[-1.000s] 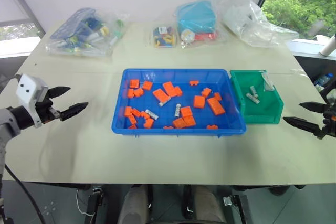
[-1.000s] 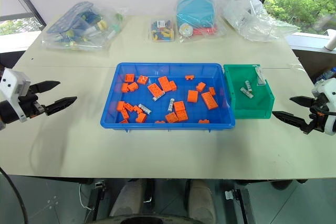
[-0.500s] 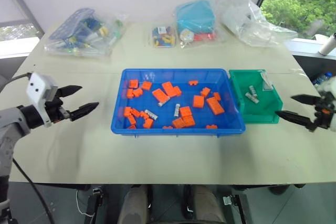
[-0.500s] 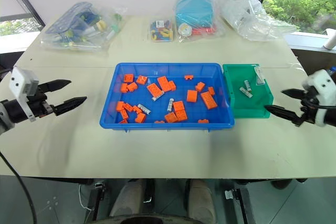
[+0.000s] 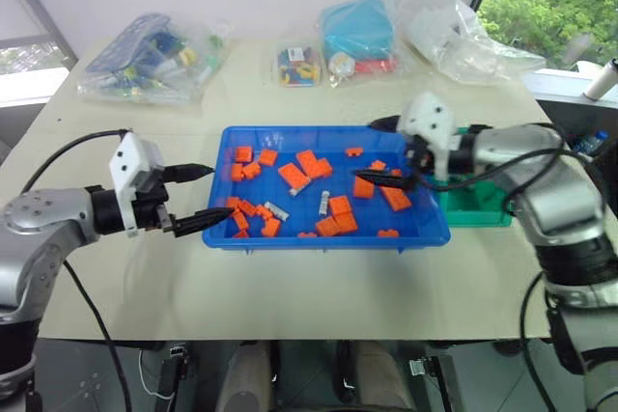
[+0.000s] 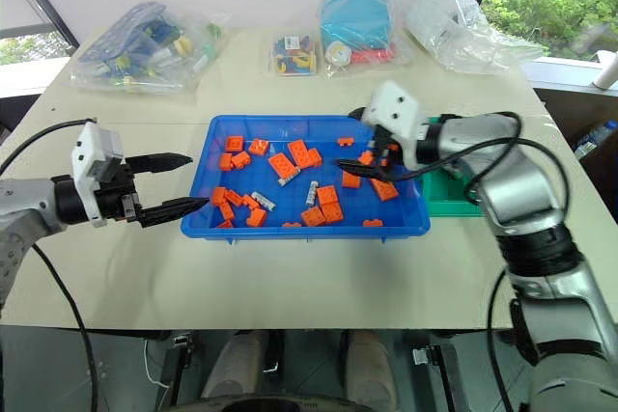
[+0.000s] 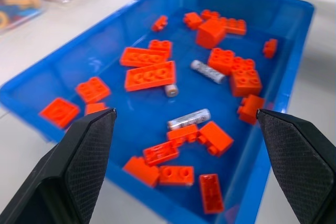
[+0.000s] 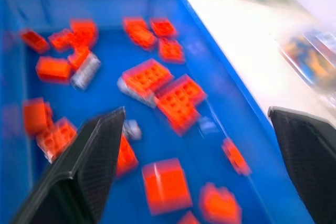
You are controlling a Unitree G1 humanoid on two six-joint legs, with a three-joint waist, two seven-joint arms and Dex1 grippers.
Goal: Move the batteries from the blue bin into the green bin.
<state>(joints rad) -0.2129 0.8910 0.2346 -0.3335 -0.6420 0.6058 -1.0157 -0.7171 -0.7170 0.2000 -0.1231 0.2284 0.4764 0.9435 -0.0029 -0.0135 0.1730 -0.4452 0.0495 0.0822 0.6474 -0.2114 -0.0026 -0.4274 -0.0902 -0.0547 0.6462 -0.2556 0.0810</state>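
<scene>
Reaching with spread, empty fingers, left gripper [image 5: 200, 195] hovered at blue bin's [image 5: 241, 236] near-left rim. Batteries [image 7: 189, 119] lay inside among orange bricks [image 5: 296, 176]. Right gripper [image 5: 379, 151], open and empty, hung over the far-right part. Green bin [image 5: 483, 209] sat just beyond.

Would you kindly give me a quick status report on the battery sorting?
Both grippers open: left gripper at the blue bin rim, right gripper over it. Batteries in the bin among orange bricks. Green bin behind right arm.

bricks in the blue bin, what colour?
Orange, all of them. The bricks show best in the left wrist view, scattered across the blue bin.
</scene>
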